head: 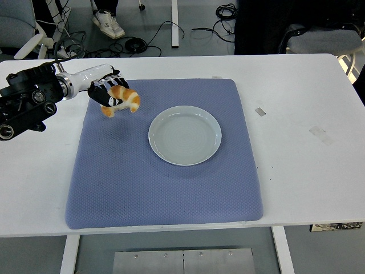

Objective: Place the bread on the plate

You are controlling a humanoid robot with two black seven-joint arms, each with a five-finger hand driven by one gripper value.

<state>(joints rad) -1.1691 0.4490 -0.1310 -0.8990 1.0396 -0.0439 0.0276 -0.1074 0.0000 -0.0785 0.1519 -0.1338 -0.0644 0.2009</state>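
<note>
- Over the mat's far-left corner: left hand (108, 91), black fingers w/ white bands, clamped round the bread (121, 100).
- Bread = golden croissant-like piece, orange-brown crust w/ paler patches; sticks out of the grip toward the plate side, one end pointing down-left.
- Faint shadow on the mat under it, so looks held clear of the surface; exact gap can't be told.
- Left arm (28, 103) comes in from the left edge: bulky black housing, then a white wrist section before the hand.
- Plate (185, 135): pale grey-white, round, bare, sitting flat on the mat, right of the bread and a bit nearer the table's near edge; apart from the bread, not touching.
- Mat (165, 194): blue-grey, textured, roughly square w/ rounded corners, covers the middle of the white table (308, 171).
- Two small bits of tape (260, 111) on the bare tabletop right of the mat.
- Beyond the far edge: floor w/ black cables (165, 28), chair parts, a person's white shoes (106, 24) at top.
</note>
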